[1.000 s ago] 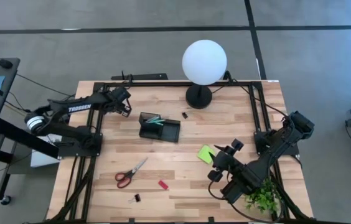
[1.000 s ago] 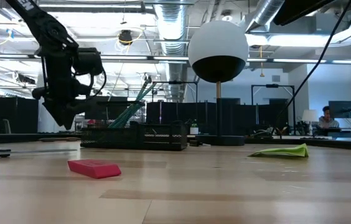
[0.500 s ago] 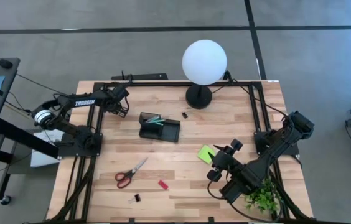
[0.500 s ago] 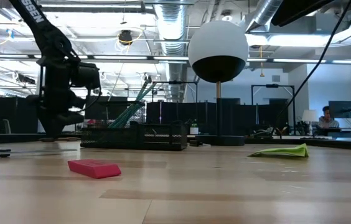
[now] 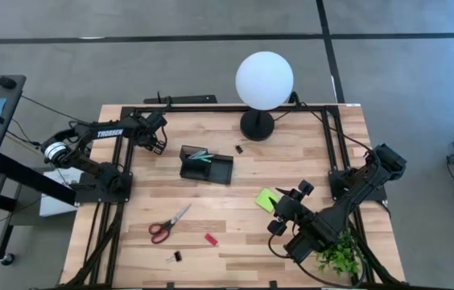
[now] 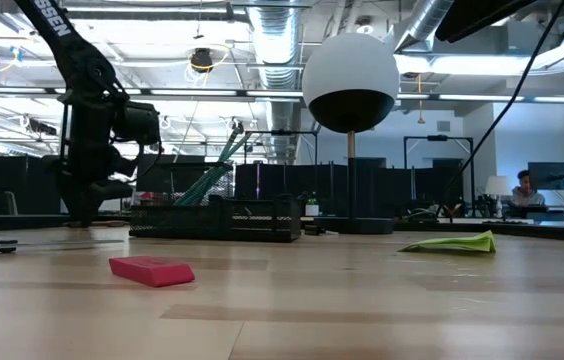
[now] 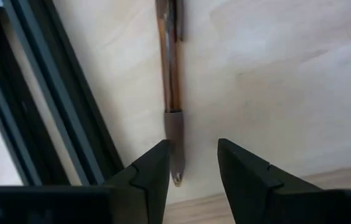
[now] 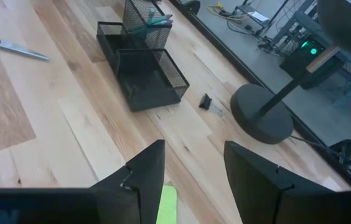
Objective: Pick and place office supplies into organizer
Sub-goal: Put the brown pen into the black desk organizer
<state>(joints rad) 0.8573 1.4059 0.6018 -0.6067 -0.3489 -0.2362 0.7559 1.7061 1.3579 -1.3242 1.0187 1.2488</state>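
Left wrist view: fingers (image 7: pixel 191 165) have narrowed over brown pen (image 7: pixel 172 93).

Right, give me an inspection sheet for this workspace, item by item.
Surface: wooden table, dry.
Job's things: organizer holds pens; scissors, red piece, sticky-note pad, two clips loose; brown pen by the left rail.
Clutter: globe lamp, plant.
Grippers: left gripper open over the brown pen's tip; right gripper open, empty, above the pad.
Cables: along both arms and behind the lamp.
Surroundings: person seated far off.
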